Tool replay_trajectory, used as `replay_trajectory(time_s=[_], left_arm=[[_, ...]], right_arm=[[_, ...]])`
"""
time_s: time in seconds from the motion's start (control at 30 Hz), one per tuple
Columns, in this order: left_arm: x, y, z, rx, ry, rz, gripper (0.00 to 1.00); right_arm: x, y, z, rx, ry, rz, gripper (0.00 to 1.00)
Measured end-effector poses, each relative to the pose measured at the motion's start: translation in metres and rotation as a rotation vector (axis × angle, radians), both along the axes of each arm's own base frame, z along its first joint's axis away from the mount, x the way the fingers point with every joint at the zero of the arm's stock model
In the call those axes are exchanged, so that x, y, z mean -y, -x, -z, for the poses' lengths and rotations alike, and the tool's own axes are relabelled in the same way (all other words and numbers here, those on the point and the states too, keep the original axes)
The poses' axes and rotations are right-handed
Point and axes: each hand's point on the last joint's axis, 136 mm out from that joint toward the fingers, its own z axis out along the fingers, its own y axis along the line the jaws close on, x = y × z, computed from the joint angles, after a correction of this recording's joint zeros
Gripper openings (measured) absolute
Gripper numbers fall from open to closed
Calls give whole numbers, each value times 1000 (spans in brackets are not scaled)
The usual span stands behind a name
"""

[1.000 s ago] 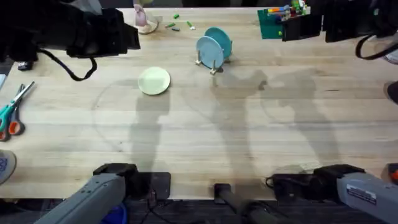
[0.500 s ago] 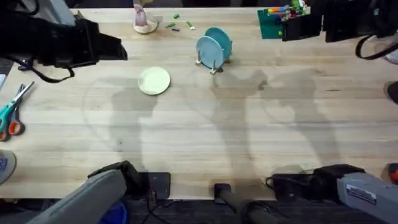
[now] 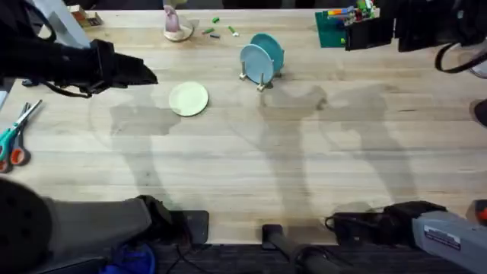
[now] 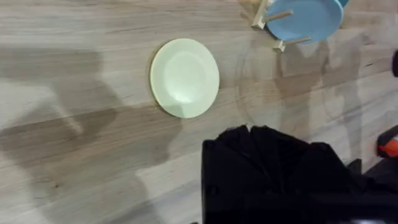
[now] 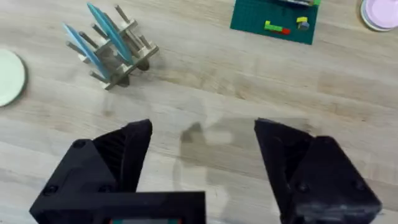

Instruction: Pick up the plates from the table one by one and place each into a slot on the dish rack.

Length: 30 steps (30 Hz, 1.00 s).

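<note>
The cream-yellow plate [image 3: 188, 99] lies flat on the table [image 3: 251, 167], well apart from the dish rack [image 3: 259, 74], where two light blue plates [image 3: 257, 58] stand on edge between the pegs. From overhead the left gripper [image 3: 144, 72] hangs just beside the yellow plate on its left; its wrist view shows the black fingers [image 4: 249, 140] pressed together, holding nothing. The overhead view hides the right arm's fingers behind dark bulk at the upper right, whereas the right wrist view shows the right gripper [image 5: 202, 140] spread wide and empty, with the green baseplate [image 5: 272, 22] beyond the rack
</note>
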Motion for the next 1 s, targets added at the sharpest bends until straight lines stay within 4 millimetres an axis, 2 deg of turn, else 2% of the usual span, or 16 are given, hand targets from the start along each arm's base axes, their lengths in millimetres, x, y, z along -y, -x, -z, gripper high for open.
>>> replay_trajectory(time_s=[0.17,0.33,0.57,1.0], left_arm=[[-8,-5,21,-22,47,11,42],[-7,-15,44,11,86,32,42],[-1,-12,81,1,134,38,42],[-4,-30,108,30,138,42,42]], right_arm=[[0,1,1,-4,1,0,993],[0,1,1,-4,1,0,993],[0,1,1,-4,0,0,993],[0,1,1,-4,1,0,995]])
